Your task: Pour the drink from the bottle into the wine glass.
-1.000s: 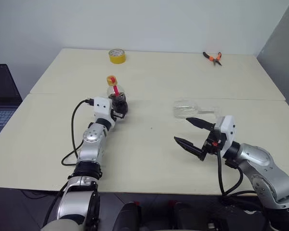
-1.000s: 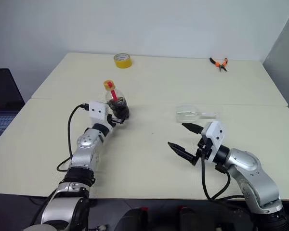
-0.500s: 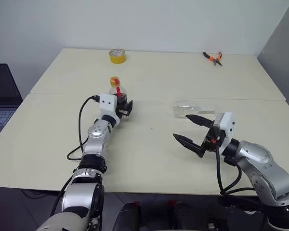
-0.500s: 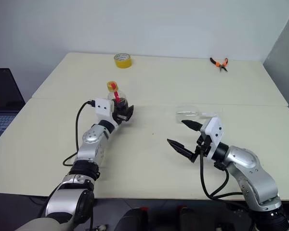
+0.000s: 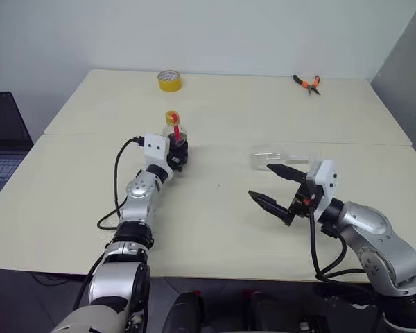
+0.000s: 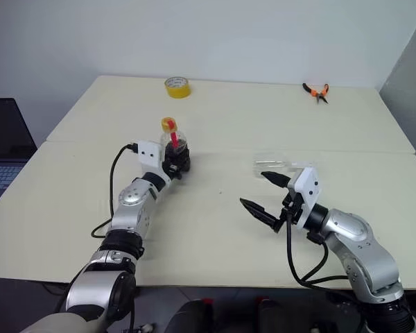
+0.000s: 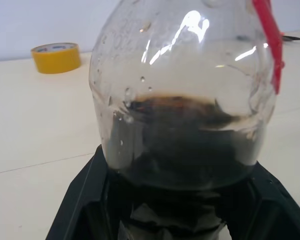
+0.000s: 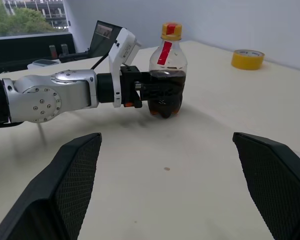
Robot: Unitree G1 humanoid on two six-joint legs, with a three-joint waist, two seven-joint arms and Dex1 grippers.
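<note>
The left gripper (image 6: 176, 161) has its two black fingers (image 8: 140, 92) pressed against the lower body of the bottle (image 8: 167, 75), clamping it from both sides where it stands upright on the table (image 5: 215, 222). From the left wrist view the bulbous clear body sits right between the fingers, with the drink (image 7: 185, 145), dark brown, filling only the lower part and droplets clinging to the wall above it. A red label strip runs up toward the yellow cap. Over on the other side, the right gripper (image 5: 280, 187) hangs well above the tabletop with its fingers spread wide and nothing between them, pointing toward the middle of the table and well apart from the bottle. Just beyond its upper finger, the wine glass (image 5: 267, 157) lies on its side on the table, bowl toward the bottle side and stem running off toward the right edge. Farther back, a yellow tape roll (image 5: 168, 80) sits near the far edge, and a pair of orange-handled pliers (image 5: 306, 83) lies toward the far right corner. A laptop (image 5: 3, 139) shows at the left, off the table.
</note>
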